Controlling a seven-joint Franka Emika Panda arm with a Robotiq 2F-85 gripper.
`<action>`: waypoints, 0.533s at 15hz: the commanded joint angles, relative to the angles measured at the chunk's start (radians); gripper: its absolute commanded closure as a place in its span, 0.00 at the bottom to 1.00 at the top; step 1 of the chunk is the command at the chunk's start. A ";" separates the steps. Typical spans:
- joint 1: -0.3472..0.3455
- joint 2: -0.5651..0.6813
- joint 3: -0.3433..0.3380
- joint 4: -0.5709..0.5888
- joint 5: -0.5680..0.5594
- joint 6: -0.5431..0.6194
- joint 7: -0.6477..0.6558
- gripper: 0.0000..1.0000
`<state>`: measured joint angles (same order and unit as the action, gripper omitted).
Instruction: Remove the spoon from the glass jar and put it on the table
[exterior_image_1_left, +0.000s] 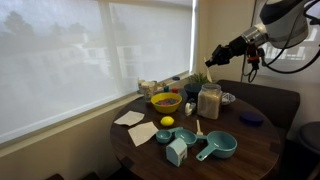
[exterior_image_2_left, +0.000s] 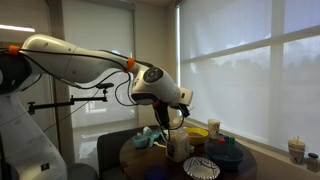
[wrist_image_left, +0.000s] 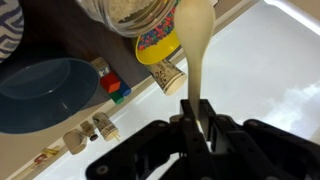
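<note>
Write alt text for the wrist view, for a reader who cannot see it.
The end effector, at the bottom of the picture, grips a pale cream spoon by its handle. Beyond it are the glass jar with beige contents, a yellow bowl and a blue dish on the dark table.

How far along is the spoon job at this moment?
Done: the gripper is shut on the spoon, holding it above the glass jar. In hand: carrying it; whether its tip has cleared the rim is unclear. Left: laying it on the table, then releasing.
</note>
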<state>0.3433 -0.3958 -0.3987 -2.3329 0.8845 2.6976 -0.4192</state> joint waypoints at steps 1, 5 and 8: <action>-0.171 0.012 0.149 0.017 -0.090 -0.117 0.184 0.97; -0.265 0.003 0.226 0.046 -0.178 -0.322 0.333 0.97; -0.312 0.012 0.272 0.073 -0.256 -0.439 0.436 0.97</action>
<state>0.0885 -0.3937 -0.1804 -2.2961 0.7147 2.3654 -0.1039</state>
